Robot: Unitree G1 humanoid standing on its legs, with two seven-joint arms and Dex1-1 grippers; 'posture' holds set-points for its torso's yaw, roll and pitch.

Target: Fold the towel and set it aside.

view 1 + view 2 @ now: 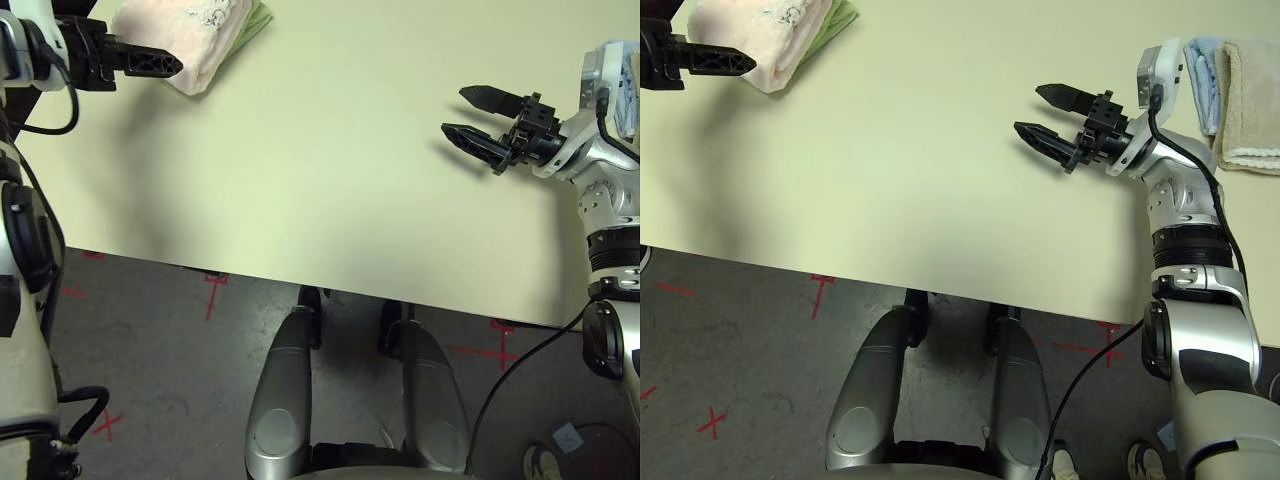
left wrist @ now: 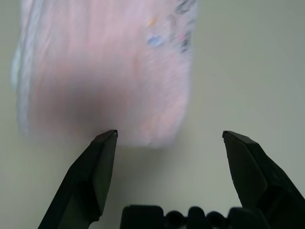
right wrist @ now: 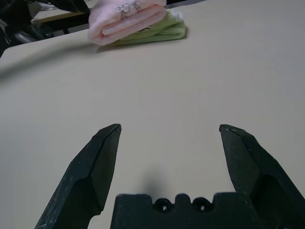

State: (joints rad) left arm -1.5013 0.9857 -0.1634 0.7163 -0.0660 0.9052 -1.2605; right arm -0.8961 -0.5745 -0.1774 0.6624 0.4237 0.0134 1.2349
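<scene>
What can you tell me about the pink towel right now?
The pink towel looks like soft terry cloth, folded into a thick, layered bundle with a rounded fold. Dark line embroidery marks its top, with small orange and blue spots. It lies on the green towel, at the table's far left. The open left gripper is close by, not gripping it.

- a red X (image 1: 712, 423) and a red T (image 1: 821, 292) are standing out as marks on the grey floor (image 1: 760, 360)
- dark lettering-like print (image 3: 127, 8) is running across the pink towel (image 3: 107, 21); no word is coming out readable
</scene>
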